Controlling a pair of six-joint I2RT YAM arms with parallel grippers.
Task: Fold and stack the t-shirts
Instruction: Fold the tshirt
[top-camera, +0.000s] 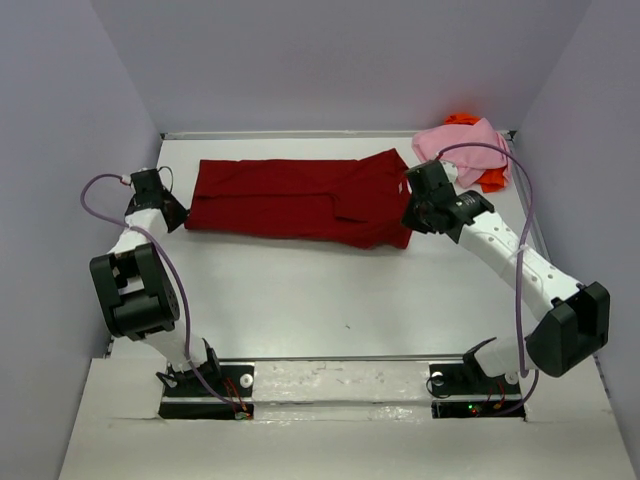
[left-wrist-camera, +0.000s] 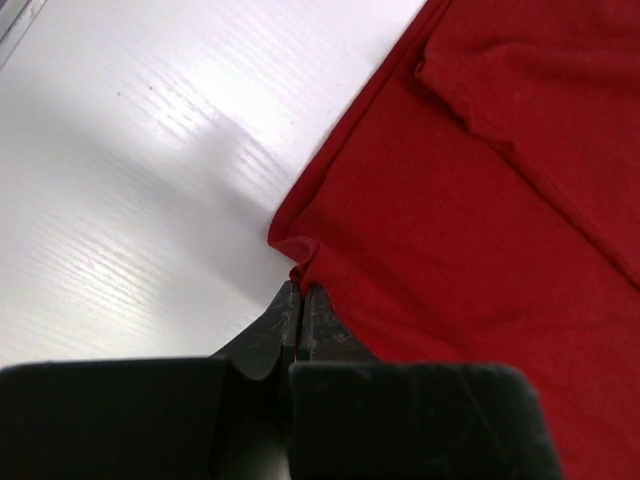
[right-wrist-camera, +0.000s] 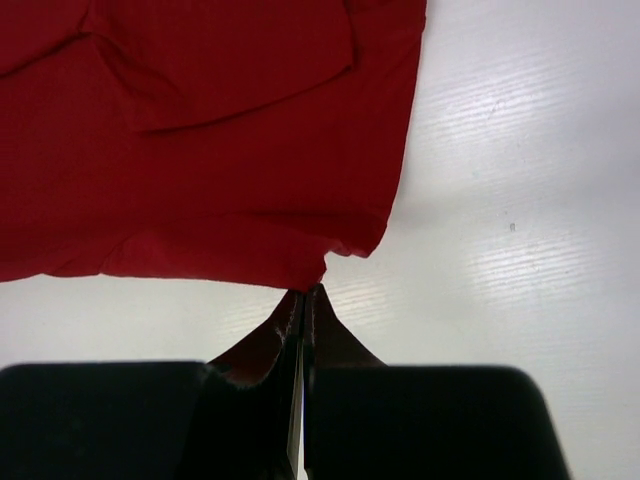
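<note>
The dark red t-shirt (top-camera: 300, 200) lies spread along the far half of the table, folded lengthwise. My left gripper (top-camera: 180, 218) is shut on its near left corner; in the left wrist view the left gripper (left-wrist-camera: 299, 290) pinches the cloth edge of the dark red t-shirt (left-wrist-camera: 470, 200). My right gripper (top-camera: 410, 222) is shut on the near right corner; in the right wrist view the right gripper (right-wrist-camera: 307, 292) pinches the hem of the dark red t-shirt (right-wrist-camera: 210, 130). The light pink t-shirt (top-camera: 462, 145) lies crumpled on the bright orange t-shirt (top-camera: 490, 178) at the far right corner.
The white table (top-camera: 320, 300) is walled in by grey panels on the left, back and right. The arm bases stand at the near edge. A purple cable (top-camera: 520, 200) loops over the right arm, near the pink shirt.
</note>
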